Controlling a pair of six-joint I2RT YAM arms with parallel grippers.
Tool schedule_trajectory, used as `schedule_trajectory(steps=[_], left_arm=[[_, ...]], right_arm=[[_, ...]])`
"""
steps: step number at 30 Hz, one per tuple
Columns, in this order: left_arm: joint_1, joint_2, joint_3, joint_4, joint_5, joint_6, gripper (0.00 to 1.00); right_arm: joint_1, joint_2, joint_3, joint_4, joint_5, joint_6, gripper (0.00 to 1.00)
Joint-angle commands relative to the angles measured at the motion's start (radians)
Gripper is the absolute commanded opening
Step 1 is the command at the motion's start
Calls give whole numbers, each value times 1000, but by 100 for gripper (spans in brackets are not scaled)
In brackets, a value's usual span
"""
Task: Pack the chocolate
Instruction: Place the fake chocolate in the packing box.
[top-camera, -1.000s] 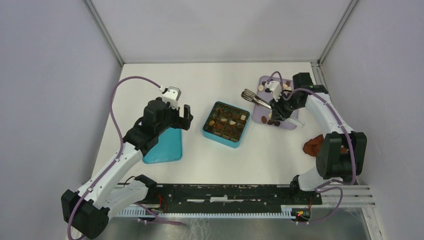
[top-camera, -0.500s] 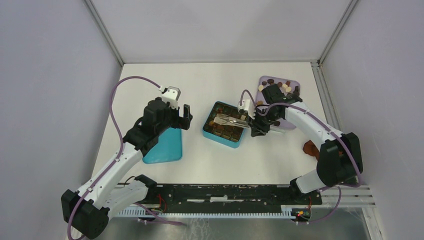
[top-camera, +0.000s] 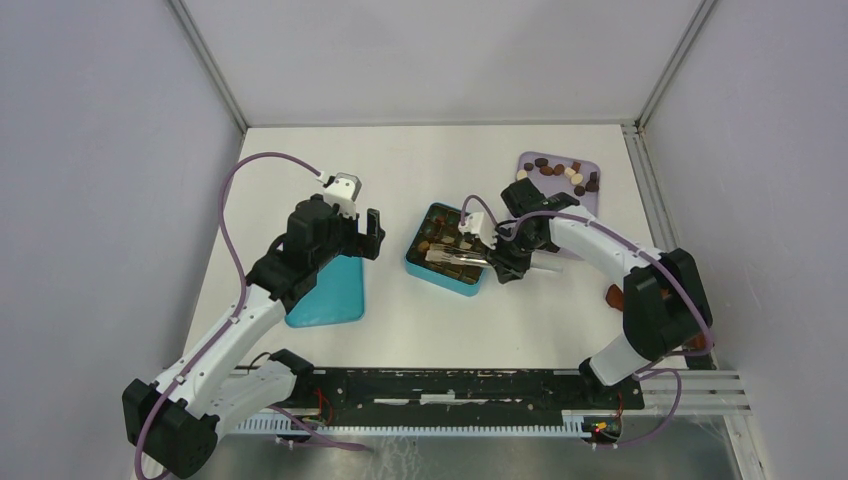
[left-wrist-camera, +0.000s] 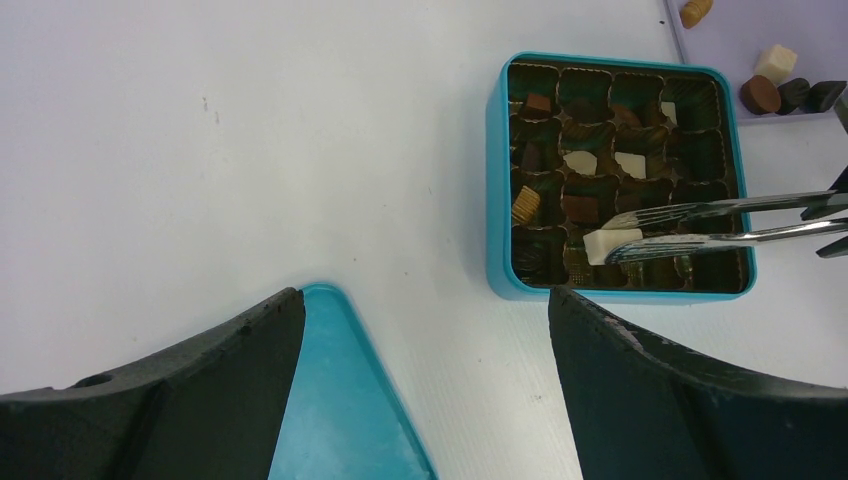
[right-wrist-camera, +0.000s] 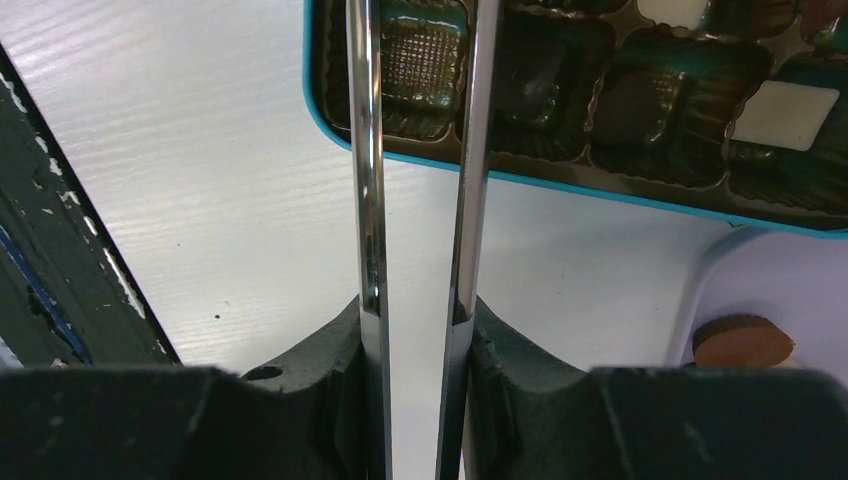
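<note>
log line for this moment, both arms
right gripper: shut on tongs | tongs: pinching white chocolate over teal box | left gripper: open, empty, by teal lid | step: piece not yet released

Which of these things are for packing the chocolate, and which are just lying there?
For the job:
- white chocolate piece, pinched in the tongs
- right fingers, gripping the tongs
- teal box
- loose chocolates on the purple tray

Just lying about:
- reddish-brown cloth
- teal lid, below the open left fingers, probably not needed yet
</note>
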Motion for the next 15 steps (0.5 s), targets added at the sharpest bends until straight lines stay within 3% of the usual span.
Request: schedule_trajectory(steps=[1, 5, 15], left_arm=[[1, -3, 4, 6, 0, 35, 96], [2, -3, 5, 6, 2, 35, 96], [2, -2, 4, 6, 3, 35, 96]], right_arm=[[9, 19, 12, 31, 40, 30, 5], [16, 26, 12, 27, 41, 31, 6], [29, 34, 9, 22, 52, 28, 29]])
